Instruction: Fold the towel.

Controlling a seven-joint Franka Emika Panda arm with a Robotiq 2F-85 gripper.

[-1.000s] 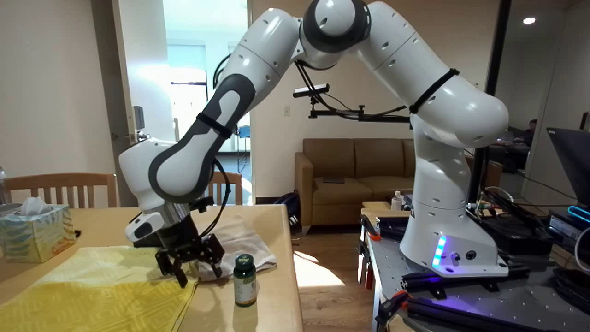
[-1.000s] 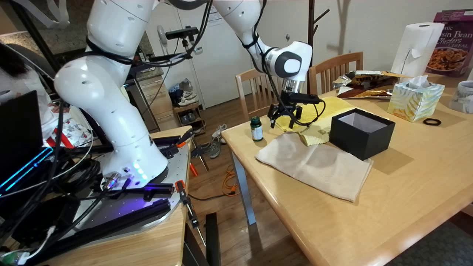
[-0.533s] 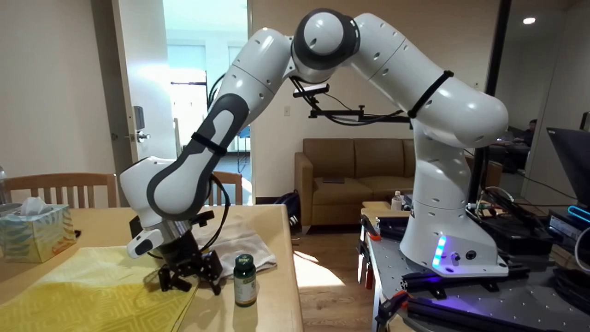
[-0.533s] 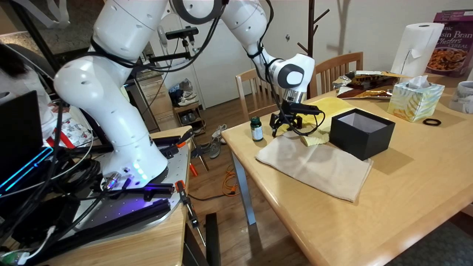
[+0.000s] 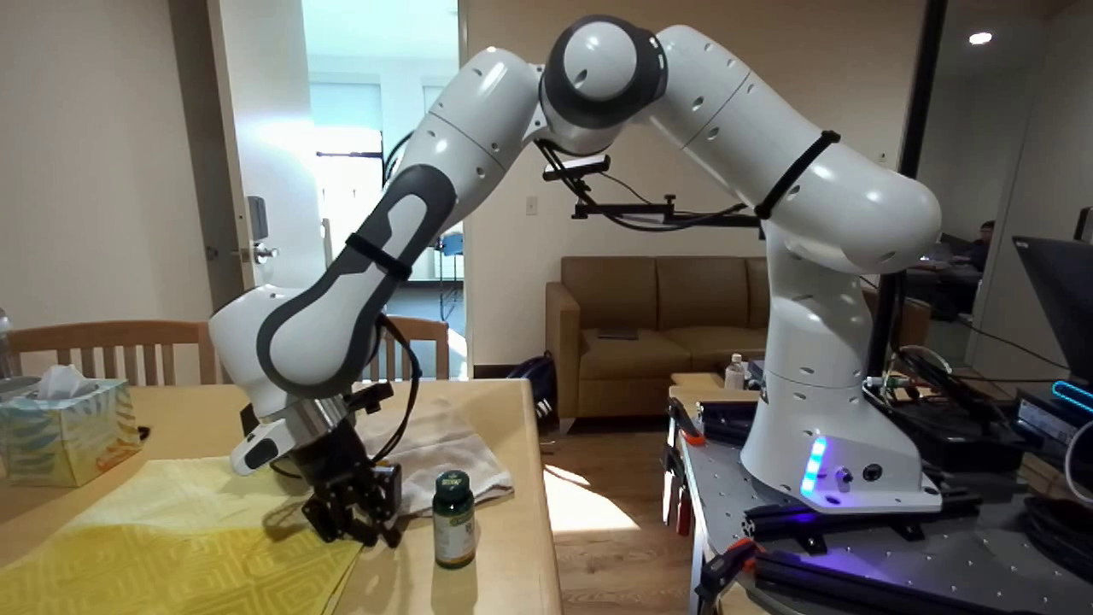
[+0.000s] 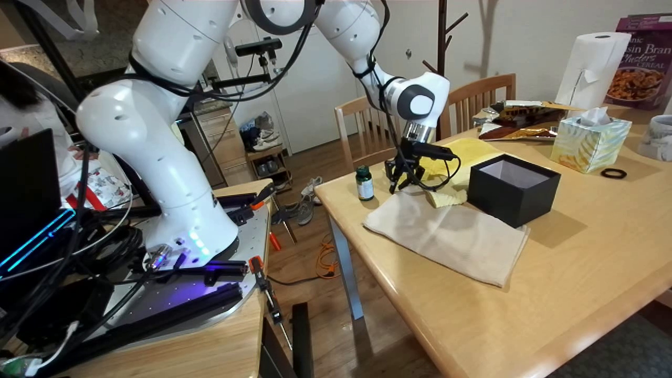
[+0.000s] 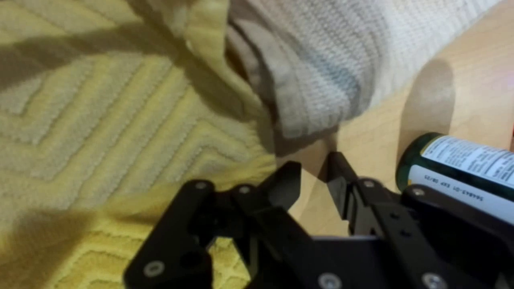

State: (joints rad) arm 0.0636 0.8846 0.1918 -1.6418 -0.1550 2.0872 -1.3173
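Note:
A yellow towel (image 5: 179, 555) with a raised geometric pattern lies spread on the table, also seen in the wrist view (image 7: 120, 120). A beige cloth (image 6: 451, 236) lies beside it; which of them is the task's towel I cannot tell. My gripper (image 7: 315, 172) is low over the table at the yellow towel's edge, in both exterior views too, as at the gripper (image 5: 382, 536). Its jaws are partly closed, with a gap between them where bare tabletop shows. One finger (image 7: 285, 184) overlaps the yellow edge in view; whether it touches cannot be told.
A green bottle (image 7: 470, 172) with a white label stands close beside the gripper, near the table's edge. In an exterior view, an open black box (image 6: 493, 194) sits behind the beige cloth. A tissue box (image 6: 590, 142) and a paper towel roll (image 6: 593, 73) are farther along.
My gripper has come down to the table by the yellow towel's edge, and its jaws have drawn much closer together. The bottle and the beige cloth have stayed in place.

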